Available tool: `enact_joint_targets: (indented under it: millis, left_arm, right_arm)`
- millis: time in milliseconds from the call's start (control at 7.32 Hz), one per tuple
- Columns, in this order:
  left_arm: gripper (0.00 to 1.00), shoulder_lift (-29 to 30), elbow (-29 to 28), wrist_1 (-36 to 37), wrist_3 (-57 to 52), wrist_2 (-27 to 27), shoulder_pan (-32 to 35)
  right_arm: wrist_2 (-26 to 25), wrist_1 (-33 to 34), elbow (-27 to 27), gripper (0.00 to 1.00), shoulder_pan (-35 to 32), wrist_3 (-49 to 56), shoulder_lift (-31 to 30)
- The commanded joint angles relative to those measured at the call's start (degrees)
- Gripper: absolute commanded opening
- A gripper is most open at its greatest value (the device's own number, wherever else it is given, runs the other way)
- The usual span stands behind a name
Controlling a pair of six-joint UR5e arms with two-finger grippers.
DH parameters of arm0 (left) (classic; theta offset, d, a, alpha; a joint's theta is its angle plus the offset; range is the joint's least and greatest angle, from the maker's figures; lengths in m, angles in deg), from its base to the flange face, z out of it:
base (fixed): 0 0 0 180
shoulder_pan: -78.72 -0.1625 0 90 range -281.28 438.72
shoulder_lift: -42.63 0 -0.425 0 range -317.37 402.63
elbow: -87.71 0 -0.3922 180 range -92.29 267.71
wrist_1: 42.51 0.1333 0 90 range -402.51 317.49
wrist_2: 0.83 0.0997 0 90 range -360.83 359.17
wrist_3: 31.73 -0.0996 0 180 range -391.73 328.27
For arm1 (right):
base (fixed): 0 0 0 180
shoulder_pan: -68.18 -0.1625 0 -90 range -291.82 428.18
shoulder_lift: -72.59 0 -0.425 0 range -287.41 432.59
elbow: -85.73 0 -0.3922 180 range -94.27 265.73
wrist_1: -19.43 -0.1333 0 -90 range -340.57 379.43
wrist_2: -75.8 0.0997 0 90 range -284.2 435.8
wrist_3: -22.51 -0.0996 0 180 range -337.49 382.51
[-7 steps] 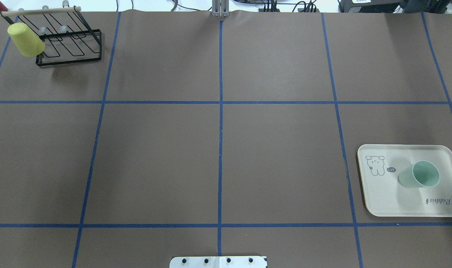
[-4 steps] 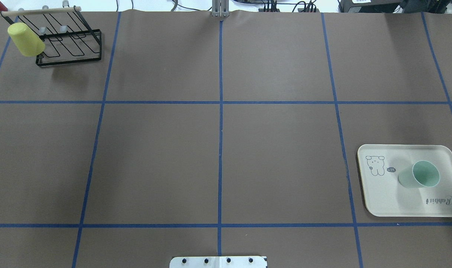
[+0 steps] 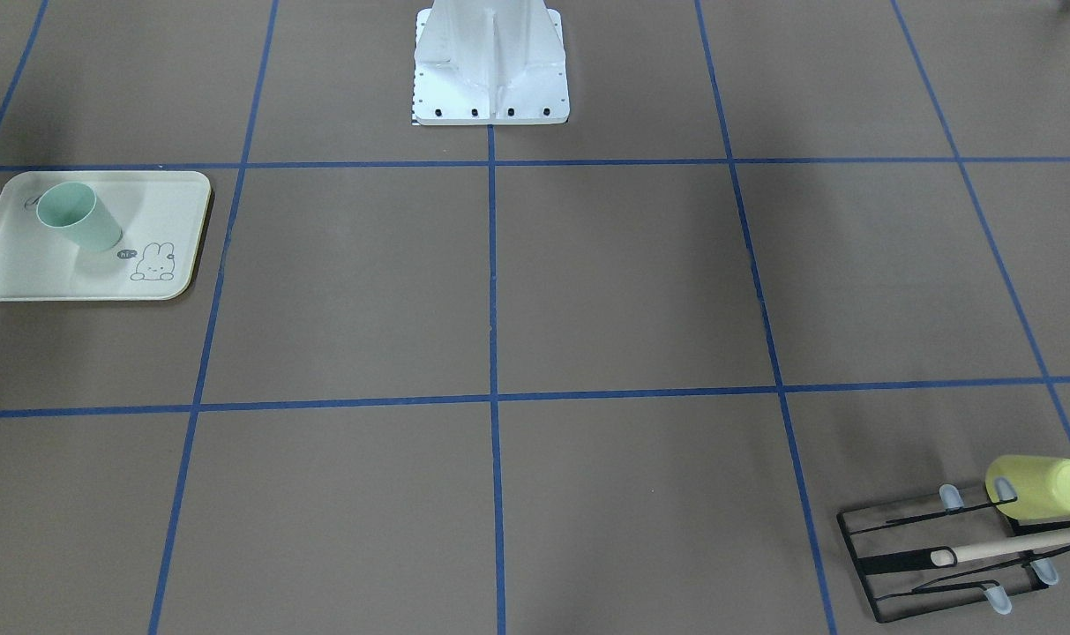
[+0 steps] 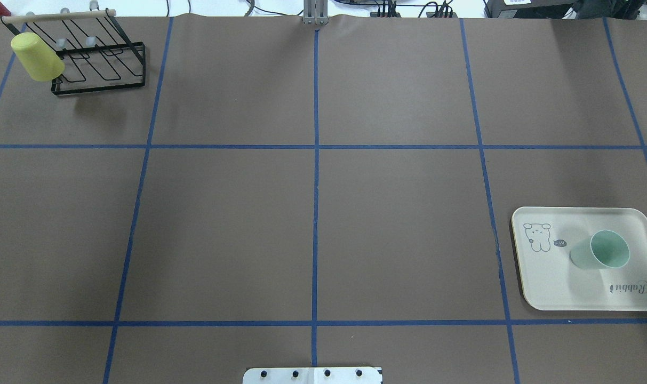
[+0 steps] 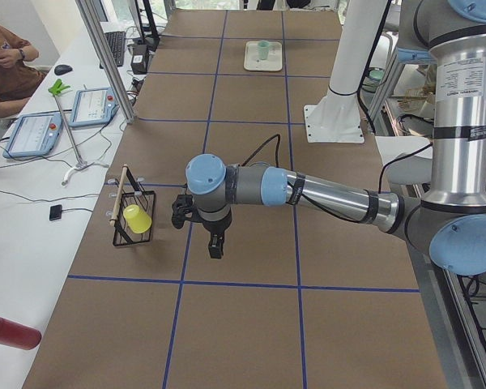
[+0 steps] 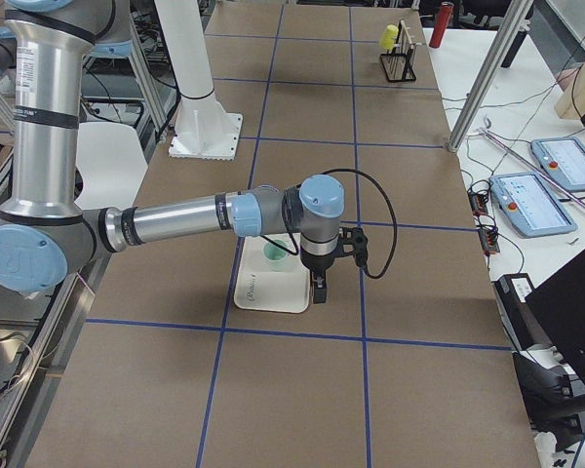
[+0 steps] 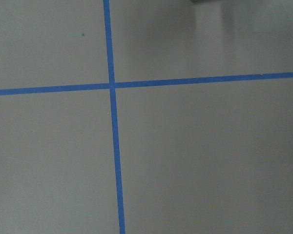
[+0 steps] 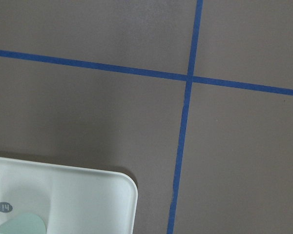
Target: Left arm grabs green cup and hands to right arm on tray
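Observation:
The green cup (image 4: 600,250) stands mouth up on the cream tray (image 4: 547,288) at the table's right side; both also show in the front view, cup (image 3: 78,215) and tray (image 3: 23,273). The arms show only in the side views. The left gripper (image 5: 215,247) points down over the table, a little to one side of the black rack, far from the cup. The right gripper (image 6: 318,290) points down at the tray's edge (image 6: 273,292), beside the cup (image 6: 275,253). I cannot tell whether either gripper is open or shut. Neither holds anything that I can see.
A yellow cup (image 4: 37,57) hangs on a black wire rack (image 4: 99,69) at the far left corner. The robot's white base (image 3: 490,70) stands at the table's near middle edge. A person sits beside the table (image 5: 4,57), far from a red cylinder (image 5: 8,332).

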Motion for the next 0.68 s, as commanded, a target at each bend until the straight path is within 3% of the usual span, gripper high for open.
enact_joint_targets:
  millis: [0,546]
  left_arm:
    - [1.0,-3.5,0.2,-1.7,-0.2,0.1,-0.1]
    - [1.0,-4.8,-0.9,-3.9,0.4,-0.1,-0.2]
  right_arm:
    - [-0.2,0.0,-0.9,1.0,0.0,-0.1,-0.3]
    - [-0.2,-0.2,-1.9,1.0,0.0,0.1,-0.5]
